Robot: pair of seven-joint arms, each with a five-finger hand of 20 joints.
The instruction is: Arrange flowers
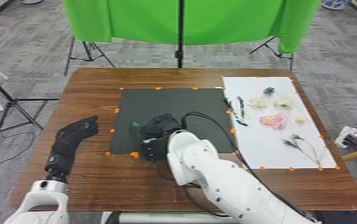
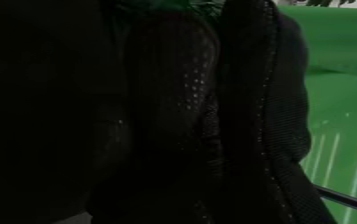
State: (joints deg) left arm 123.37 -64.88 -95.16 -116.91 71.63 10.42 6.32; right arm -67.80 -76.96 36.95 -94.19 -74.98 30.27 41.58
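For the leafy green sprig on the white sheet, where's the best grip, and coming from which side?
Probably the bare stems of the sprig, pinched from above near the end closest to the robot. It lies flat on the white sheet, its thin stems drawing together there while the leaves spread at the far end, so a pinch there should spare them.

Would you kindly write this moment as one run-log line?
right hand over dark mat, beside green sprig | left hand open, left of mat | flowers on white sheet, right of mat

left hand [image 1: 73, 133]: fingers extended forward | right arm [image 1: 212, 172]: slanting inward | right hand [image 1: 161, 126]: mid-view
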